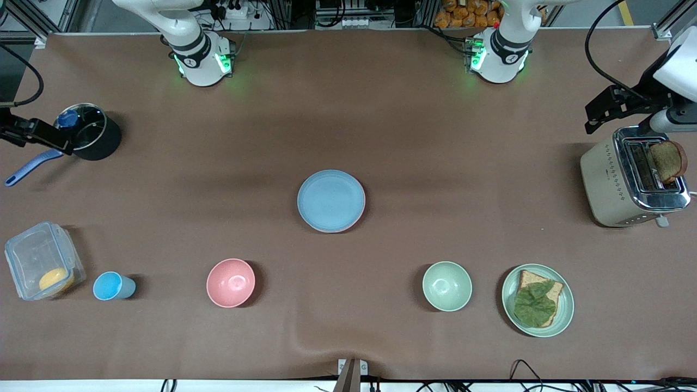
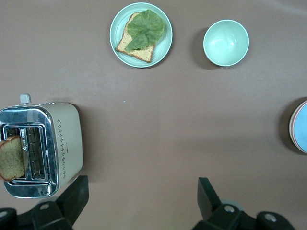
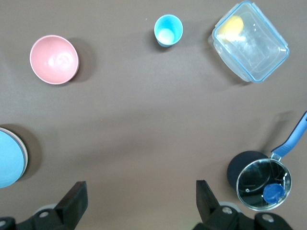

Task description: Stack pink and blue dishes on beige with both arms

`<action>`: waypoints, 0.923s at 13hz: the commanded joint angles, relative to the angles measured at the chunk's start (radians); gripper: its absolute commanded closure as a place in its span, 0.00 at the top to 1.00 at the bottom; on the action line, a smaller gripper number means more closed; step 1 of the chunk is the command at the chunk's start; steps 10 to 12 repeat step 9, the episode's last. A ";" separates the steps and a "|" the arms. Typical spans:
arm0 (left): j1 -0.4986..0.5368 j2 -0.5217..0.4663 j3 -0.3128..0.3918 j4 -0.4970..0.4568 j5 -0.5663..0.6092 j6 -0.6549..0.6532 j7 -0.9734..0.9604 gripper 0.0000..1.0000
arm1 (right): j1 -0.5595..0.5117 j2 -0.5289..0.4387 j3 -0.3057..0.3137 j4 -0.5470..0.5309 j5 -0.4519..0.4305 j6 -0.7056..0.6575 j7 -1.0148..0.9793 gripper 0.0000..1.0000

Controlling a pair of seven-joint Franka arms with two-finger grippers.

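Observation:
The light blue plate (image 1: 331,199) lies on top of a stack in the middle of the table. A thin pale pink rim (image 1: 333,231) shows under its nearer edge. The beige plate is hidden under them. The stack also shows at the edge of the left wrist view as the blue plate (image 2: 302,128), and in the right wrist view as the blue plate (image 3: 8,159). My left gripper (image 2: 143,197) hangs open and empty, high over the table beside the toaster. My right gripper (image 3: 141,199) hangs open and empty, high beside the pot. Both are well apart from the stack.
A toaster (image 1: 626,182) with toast stands at the left arm's end. A black pot (image 1: 92,133) with a blue handle stands at the right arm's end. Nearer the front camera stand a clear box (image 1: 41,261), blue cup (image 1: 111,286), pink bowl (image 1: 231,282), green bowl (image 1: 447,286) and green plate (image 1: 566,313) with bread.

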 commanded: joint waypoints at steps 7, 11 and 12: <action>0.001 0.004 0.007 0.020 -0.012 -0.053 0.004 1.00 | -0.003 0.008 0.016 0.015 -0.015 0.007 0.013 1.00; -0.002 0.018 0.005 0.062 -0.005 -0.062 0.004 1.00 | -0.001 0.008 0.017 0.016 -0.012 0.008 0.013 1.00; -0.002 0.018 0.005 0.062 -0.005 -0.062 0.004 1.00 | -0.001 0.008 0.017 0.016 -0.012 0.008 0.013 1.00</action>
